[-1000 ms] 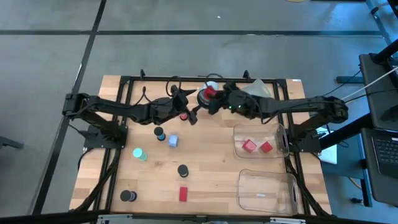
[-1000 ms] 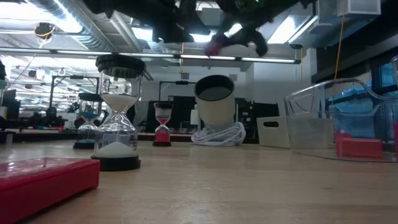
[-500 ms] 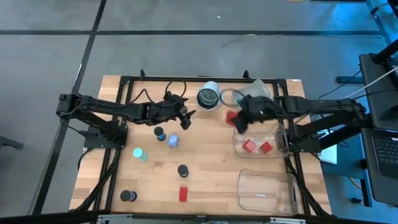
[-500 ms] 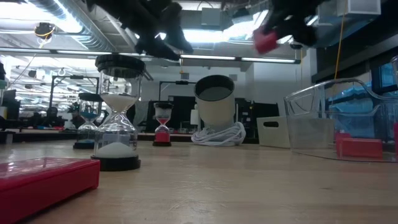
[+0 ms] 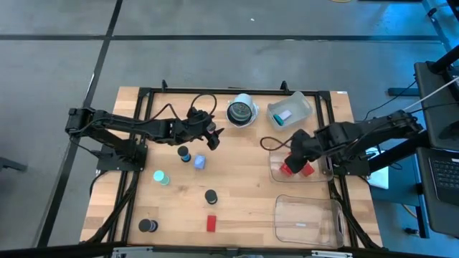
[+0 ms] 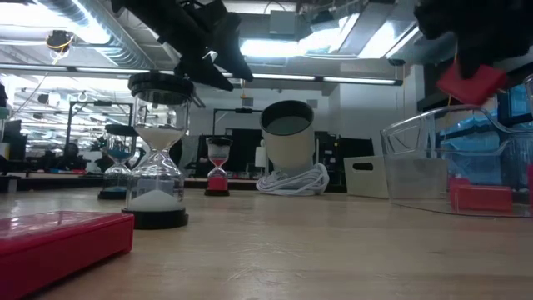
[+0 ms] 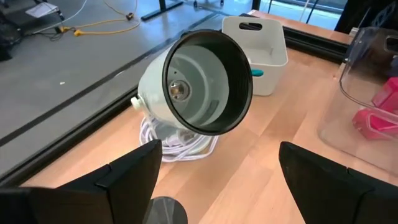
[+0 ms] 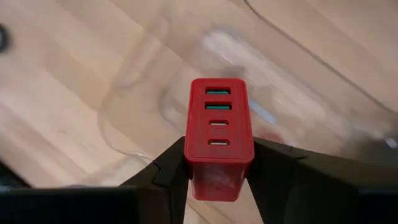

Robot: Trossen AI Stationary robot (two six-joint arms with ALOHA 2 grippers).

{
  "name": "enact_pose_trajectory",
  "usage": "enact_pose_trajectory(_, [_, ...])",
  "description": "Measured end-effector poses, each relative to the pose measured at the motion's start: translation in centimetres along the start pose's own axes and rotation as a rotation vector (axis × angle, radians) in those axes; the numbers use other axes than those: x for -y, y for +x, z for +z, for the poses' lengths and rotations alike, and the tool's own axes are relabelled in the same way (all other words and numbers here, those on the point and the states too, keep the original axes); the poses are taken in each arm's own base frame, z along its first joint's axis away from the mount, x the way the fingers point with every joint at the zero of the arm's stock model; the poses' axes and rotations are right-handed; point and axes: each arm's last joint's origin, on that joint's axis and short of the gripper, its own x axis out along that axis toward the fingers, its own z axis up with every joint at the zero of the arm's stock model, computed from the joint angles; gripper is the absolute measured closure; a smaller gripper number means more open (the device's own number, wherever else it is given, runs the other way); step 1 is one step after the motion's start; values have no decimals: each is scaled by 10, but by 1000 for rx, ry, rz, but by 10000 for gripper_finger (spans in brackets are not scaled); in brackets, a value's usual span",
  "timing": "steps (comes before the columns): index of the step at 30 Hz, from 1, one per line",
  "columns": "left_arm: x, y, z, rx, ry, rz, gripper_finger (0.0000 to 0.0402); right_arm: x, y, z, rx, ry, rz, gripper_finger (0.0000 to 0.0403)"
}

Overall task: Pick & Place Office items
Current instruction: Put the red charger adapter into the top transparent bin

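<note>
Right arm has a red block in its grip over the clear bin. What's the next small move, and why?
Probably lower a little and open. The right gripper is shut on the red block, hanging above the clear bin that already holds red blocks. The left gripper waits open near the lamp.

The table (image 5: 237,193) was pale wood with a smooth, faintly satin finish and visible grain. The red block (image 8: 219,134) between the matt black fingers (image 8: 168,168) of the right gripper (image 8: 219,177) looked like smooth, slightly glossy plastic, and the bin (image 5: 326,161) beneath it was clear, shiny plastic. The lamp-like white shade (image 7: 205,84) had a smooth, semi-gloss shell with a dark rim, and the small white tub (image 7: 261,43) behind it looked like matt plastic.
</note>
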Motion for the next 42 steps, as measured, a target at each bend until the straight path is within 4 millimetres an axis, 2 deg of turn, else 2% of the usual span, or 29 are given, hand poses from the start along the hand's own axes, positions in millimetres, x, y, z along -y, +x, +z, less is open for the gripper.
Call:
enact_pose_trajectory(6, [0, -1, -7, -61, -14, 2, 80, -13, 22, 2, -45, -10, -108, 274])
enact_pose_trajectory(12, [7, -8, -16, -123, 31, -19, 80, -24, 50, 6, -161, -76, -222, 274])
enact_pose_trajectory(24, [19, -18, -22, -93, 81, 13, 80, -29, 94, 16, -319, -147, -426, 273])
enact_pose_trajectory(30, [21, -21, -28, -111, 110, 8, 80, -27, 104, 24, -346, -132, -458, 273])
enact_pose_trajectory(36, [19, -20, -38, -135, 132, 14, 80, -22, 106, 33, -346, -95, -466, 273])
enact_pose_trajectory(42, [19, -20, -38, -136, 137, 24, 80, -21, 108, 38, -340, -100, -442, 273])
